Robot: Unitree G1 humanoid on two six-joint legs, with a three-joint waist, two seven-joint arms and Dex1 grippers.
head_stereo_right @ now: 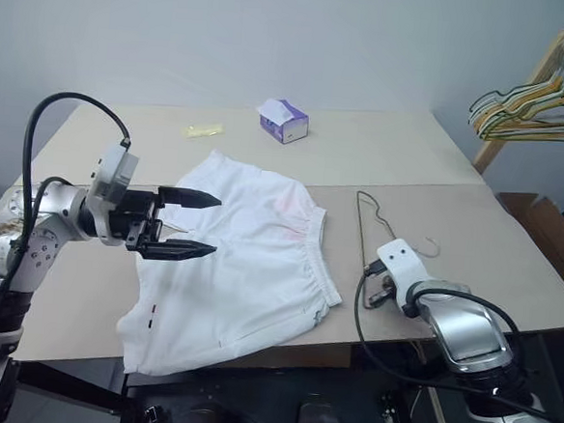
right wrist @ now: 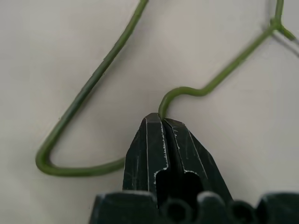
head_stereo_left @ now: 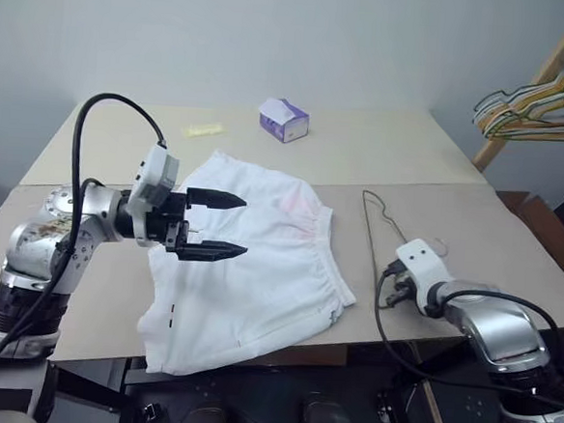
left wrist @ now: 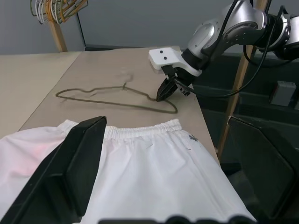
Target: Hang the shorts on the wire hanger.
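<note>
A beige counter [head_stereo_left: 83, 285] is seen from above, made up of two slabs set one behind the other. The shorts [head_stereo_left: 259, 268] are spread flat across the middle of the near slab, the gathered waistband turned toward 3 o'clock and the hem hanging slightly over the near edge at 6 o'clock; small dark marks are visible near that hem. At 9 o'clock of the shorts the left gripper [head_stereo_left: 225, 227] is held well above the cloth, pointed sideways across it, with its two black fingers spread wide and nothing between them. Off the counter's far corner, at 2 o'clock, a bunch of yellow-green hangers [head_stereo_left: 536, 103] is hung on a wooden rack [head_stereo_left: 533, 84]. The wire hanger [left wrist: 117, 95] is laid flat on the bare counter just beside the waistband, at 3 o'clock of the shorts, clear of the cloth. The right gripper [right wrist: 161, 123] is angled down onto the hanger's near end, its fingers pressed together and pinching the wire next to a rounded corner. At 12 o'clock, on the far slab, a small purple and white tissue box [head_stereo_left: 284, 121] is placed, with a pale yellow scrap [head_stereo_left: 203, 130] lying at its 9 o'clock.
</note>
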